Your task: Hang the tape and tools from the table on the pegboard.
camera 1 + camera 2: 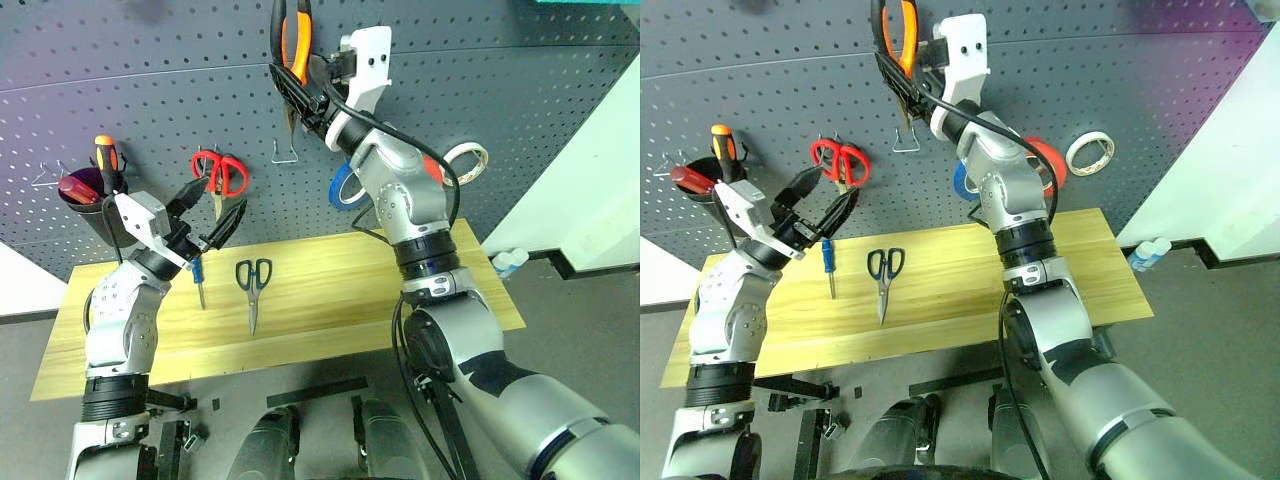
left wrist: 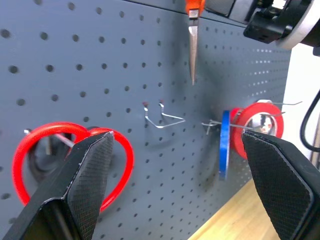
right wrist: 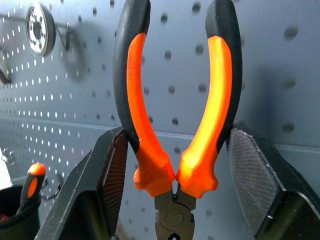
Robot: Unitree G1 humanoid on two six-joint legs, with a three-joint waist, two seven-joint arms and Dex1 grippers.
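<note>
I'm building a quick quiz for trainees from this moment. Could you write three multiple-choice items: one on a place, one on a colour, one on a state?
1. Where do the dark-handled scissors lie?
A. on the table
B. on the pegboard
C. in the bucket

2. What colour are the pliers handles?
A. blue
B. orange
C. green

3. How is the left end effector?
A. shut on the screwdriver
B. shut on tape
C. open, holding nothing

Answers: 1 A, they lie flat on the wood. 2 B, orange with black trim. 3 C, its fingers stand apart with nothing between.
</note>
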